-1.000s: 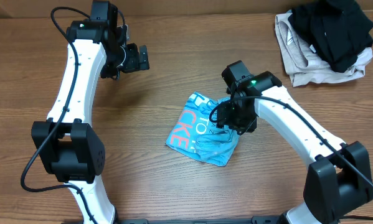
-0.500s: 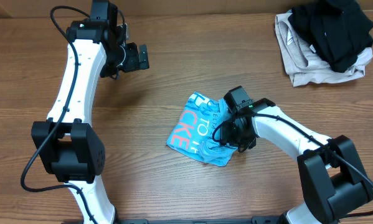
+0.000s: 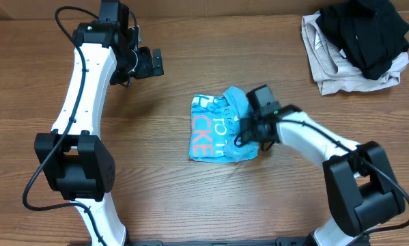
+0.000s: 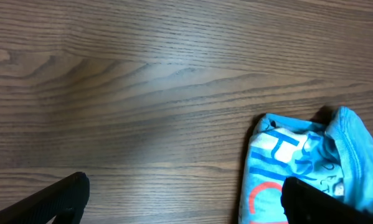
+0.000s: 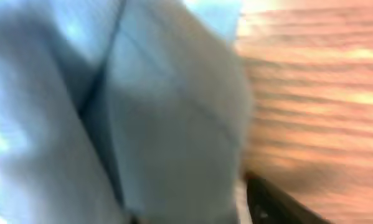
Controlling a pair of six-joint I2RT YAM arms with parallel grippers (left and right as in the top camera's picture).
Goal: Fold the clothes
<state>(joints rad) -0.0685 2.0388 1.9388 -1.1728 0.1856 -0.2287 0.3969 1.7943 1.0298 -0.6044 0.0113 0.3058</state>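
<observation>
Nearer arm: right pincer (image 3: 248,130) touching t-shirt (image 3: 214,130) right edge, bundle spreading toward left side; grip hidden by fabric, cannot tell. Far off, left pincer (image 3: 156,63) apart, empty.

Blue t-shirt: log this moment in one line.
t-shirt: bunched, lettering up | right gripper: at its right edge, grip hidden | left gripper: open, clear of shirt

A black garment (image 3: 368,31) lies heaped on a beige garment (image 3: 323,60), far right on the wooden table (image 3: 190,198)
</observation>
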